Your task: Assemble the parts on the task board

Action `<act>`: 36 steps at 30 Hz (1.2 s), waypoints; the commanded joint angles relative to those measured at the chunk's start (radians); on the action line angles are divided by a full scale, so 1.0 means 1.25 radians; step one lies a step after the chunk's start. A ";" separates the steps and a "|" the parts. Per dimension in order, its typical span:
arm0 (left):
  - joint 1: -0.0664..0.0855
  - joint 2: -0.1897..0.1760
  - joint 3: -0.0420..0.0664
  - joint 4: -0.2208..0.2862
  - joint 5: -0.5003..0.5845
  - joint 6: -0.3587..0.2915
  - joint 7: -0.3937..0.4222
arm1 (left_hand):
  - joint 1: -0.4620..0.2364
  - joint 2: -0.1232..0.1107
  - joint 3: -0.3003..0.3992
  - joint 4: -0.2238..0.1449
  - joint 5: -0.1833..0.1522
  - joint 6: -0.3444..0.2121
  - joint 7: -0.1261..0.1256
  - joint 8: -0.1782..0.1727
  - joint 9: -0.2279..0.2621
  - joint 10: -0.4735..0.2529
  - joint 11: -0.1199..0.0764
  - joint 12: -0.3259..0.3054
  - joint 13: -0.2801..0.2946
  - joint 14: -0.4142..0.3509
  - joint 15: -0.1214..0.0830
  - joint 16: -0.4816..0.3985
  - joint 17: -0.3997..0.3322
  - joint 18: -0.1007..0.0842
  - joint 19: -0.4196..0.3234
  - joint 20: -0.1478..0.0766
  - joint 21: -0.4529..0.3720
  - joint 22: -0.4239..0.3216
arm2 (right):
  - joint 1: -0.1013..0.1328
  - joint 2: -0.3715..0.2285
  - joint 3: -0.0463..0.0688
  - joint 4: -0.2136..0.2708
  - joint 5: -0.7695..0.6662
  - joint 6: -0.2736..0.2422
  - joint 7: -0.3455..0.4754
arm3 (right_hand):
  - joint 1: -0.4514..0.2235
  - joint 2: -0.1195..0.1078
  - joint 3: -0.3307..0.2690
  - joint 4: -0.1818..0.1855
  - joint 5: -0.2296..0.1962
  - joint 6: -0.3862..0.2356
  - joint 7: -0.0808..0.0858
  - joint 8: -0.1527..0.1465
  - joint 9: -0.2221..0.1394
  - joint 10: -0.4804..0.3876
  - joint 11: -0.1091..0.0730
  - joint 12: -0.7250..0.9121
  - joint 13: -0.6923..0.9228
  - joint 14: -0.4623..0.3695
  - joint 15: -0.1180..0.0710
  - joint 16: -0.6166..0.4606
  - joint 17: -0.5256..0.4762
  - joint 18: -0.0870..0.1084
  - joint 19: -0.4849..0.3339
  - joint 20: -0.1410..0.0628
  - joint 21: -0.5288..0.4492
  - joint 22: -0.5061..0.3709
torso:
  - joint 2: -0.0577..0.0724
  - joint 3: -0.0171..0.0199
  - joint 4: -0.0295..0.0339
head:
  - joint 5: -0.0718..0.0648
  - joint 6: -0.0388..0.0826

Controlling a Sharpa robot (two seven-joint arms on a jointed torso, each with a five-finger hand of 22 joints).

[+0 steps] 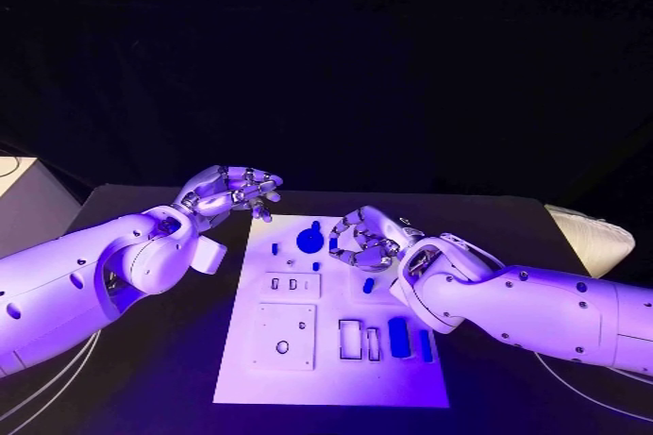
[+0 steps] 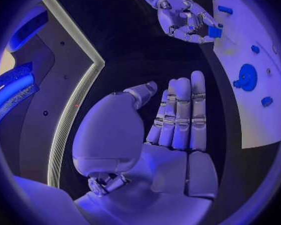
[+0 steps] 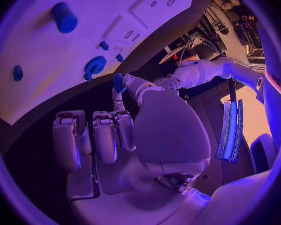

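The white task board (image 1: 333, 369) lies in the middle of the black table. My right hand (image 1: 365, 239) hovers over its far right part and pinches a small blue part (image 3: 118, 82) between thumb and a finger; the same part (image 2: 214, 31) shows in the left wrist view. A round blue disc (image 1: 310, 237) and a few small blue pegs (image 1: 316, 265) stand on the board beside that hand. A blue cylinder (image 3: 64, 17) stands farther down the board. My left hand (image 1: 234, 192) hangs off the board's far left corner, holding nothing, its fingers (image 2: 181, 112) partly bent.
Two long blue blocks (image 1: 399, 336) lie near the board's right edge, beside narrow slots (image 1: 351, 339). A square plate with a hole (image 1: 285, 336) sits at the near left of the board. A pale ribbed object (image 1: 588, 235) stands at the table's right edge.
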 commanded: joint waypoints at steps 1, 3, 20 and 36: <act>0.000 0.003 0.000 -0.001 -0.015 -0.010 -0.011 | 0.005 0.003 -0.010 0.000 -0.005 0.004 -0.008 0.004 0.003 0.003 -0.006 0.033 0.025 0.008 -0.003 0.012 0.006 0.005 0.003 -0.007 0.010 0.004 | -0.007 0.022 -0.003 0.003 -0.079 -0.019 -0.106 | -0.012 -0.001 0.004 0.001 -0.010 0.000 0.002 0.007 0.014 0.007 -0.006 -0.003 0.128 0.076 -0.006 0.001 0.174 -0.009 0.069 -0.008 0.002 0.181 | -0.005 -0.0028 0.0022 | 0.006 -0.008; 0.000 0.004 0.000 -0.001 -0.017 -0.012 -0.014 | 0.007 0.004 -0.013 0.000 -0.004 0.005 -0.009 0.006 0.006 -0.010 -0.008 0.063 0.050 0.007 -0.005 0.021 0.011 0.005 0.002 -0.009 0.016 0.006 | -0.014 0.034 -0.005 0.003 -0.089 -0.025 -0.125 | -0.019 -0.002 0.007 0.001 -0.032 -0.003 0.002 0.012 0.016 0.007 -0.006 -0.004 0.127 0.076 -0.007 0.000 0.172 -0.008 0.068 -0.009 0.001 0.179 | -0.006 -0.0037 0.0027 | 0.006 -0.011; -0.007 0.009 0.000 -0.004 -0.032 -0.005 -0.017 | 0.017 0.006 -0.008 0.000 -0.004 0.000 -0.010 0.006 0.014 -0.065 -0.010 0.176 0.137 0.019 -0.007 0.067 0.047 0.005 -0.004 -0.011 0.039 0.017 | -0.075 0.112 -0.008 -0.013 -0.206 -0.038 -0.187 | -0.025 -0.003 0.008 0.001 -0.036 -0.002 0.001 0.015 0.017 0.008 -0.007 -0.002 0.129 0.075 -0.007 -0.001 0.169 -0.008 0.067 -0.009 -0.001 0.178 | -0.004 -0.0024 0.0030 | 0.013 -0.018; -0.009 0.008 0.000 -0.004 -0.032 0.005 -0.016 | 0.016 0.005 -0.005 0.001 -0.004 -0.001 -0.010 0.006 0.016 -0.075 -0.010 0.199 0.154 0.033 -0.007 0.098 0.076 0.005 -0.004 -0.011 0.048 0.021 | -0.097 0.145 -0.009 -0.041 -0.261 -0.029 -0.195 | -0.024 -0.006 0.010 -0.003 -0.032 -0.003 0.000 0.017 0.018 0.009 -0.008 -0.002 0.130 0.075 -0.008 -0.001 0.169 -0.008 0.067 -0.010 -0.001 0.178 | -0.003 -0.0023 0.0024 | 0.019 -0.022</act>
